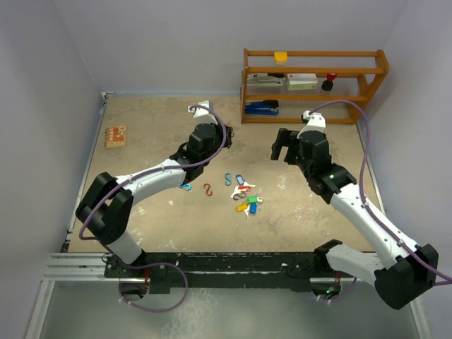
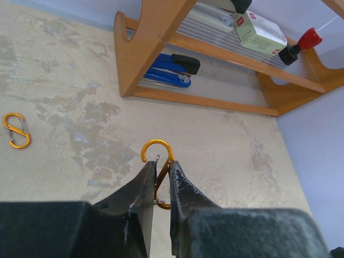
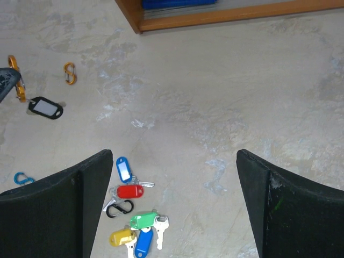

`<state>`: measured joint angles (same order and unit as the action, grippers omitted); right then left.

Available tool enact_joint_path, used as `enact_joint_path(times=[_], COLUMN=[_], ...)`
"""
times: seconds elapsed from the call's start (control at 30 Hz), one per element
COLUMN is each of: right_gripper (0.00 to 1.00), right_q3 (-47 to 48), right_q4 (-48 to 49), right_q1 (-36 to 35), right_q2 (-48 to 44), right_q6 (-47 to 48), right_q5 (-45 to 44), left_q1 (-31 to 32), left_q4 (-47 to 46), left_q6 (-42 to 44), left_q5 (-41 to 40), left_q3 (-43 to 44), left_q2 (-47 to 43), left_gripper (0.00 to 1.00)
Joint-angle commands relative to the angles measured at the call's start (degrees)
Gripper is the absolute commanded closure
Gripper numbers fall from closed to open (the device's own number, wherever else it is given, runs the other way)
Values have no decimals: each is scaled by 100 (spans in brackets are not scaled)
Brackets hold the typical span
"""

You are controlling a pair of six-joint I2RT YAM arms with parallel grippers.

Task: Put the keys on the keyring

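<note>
Your left gripper (image 2: 161, 165) is closed on an orange carabiner (image 2: 157, 148). The clip stands between the two fingers, and its curved top comes out above the fingertips. In the right wrist view a black key (image 3: 45, 107) sits just under this carabiner. It looks to hang from it, but the join is too small to be sure. Your right gripper (image 3: 173, 156) has its jaws wide apart and holds nothing. It is above the table (image 1: 296, 212), to the right of the left gripper and near the wooden shelf (image 1: 314, 70) at the far right. The other keys (image 1: 245, 198) lie close together on the table, in the middle between your two arms and nearer than both grippers. Their heads are blue, red, green, yellow and one more blue, and a black carabiner (image 3: 119, 208) lies among them. A second orange clip (image 2: 16, 130) lies flat on the table, apart from the held one. A red clip (image 1: 207, 189) lies just left of the keys.
</note>
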<state>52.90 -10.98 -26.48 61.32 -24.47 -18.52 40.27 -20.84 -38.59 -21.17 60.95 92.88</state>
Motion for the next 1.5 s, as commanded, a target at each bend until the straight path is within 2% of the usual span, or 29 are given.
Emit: enact_joint_path(times=[0.0, 0.43, 0.77, 0.97, 1.1, 1.27, 1.47], right_gripper=[0, 0, 0, 0, 0, 0, 0], right_q3=[-1, -4, 1, 1, 18, 96, 354], right_q4=[12, -106, -218, -229, -228, -234, -271], right_q1=[101, 260, 344, 379, 378, 380, 372], right_q2=[-168, -307, -563, -588, -442, -100, 611], right_q6=[-5, 56, 100, 129, 135, 191, 404], right_q5=[-75, -169, -339, -325, -189, 205, 812], left_q1=[-85, -122, -107, -107, -113, -116, -125], left_q4=[-620, -1111, -1328, -1312, -1101, -236, 1294], left_q6=[-219, -391, -496, -506, -437, -421, -448], left_q5=[453, 1027, 1531, 1503, 1146, 148, -645], left_q3=[16, 416, 1161, 1206, 825, 267, 168], left_q2=[141, 917, 1847, 1846, 1473, 699, 244], left_gripper=[89, 78, 71, 65, 54, 32, 27])
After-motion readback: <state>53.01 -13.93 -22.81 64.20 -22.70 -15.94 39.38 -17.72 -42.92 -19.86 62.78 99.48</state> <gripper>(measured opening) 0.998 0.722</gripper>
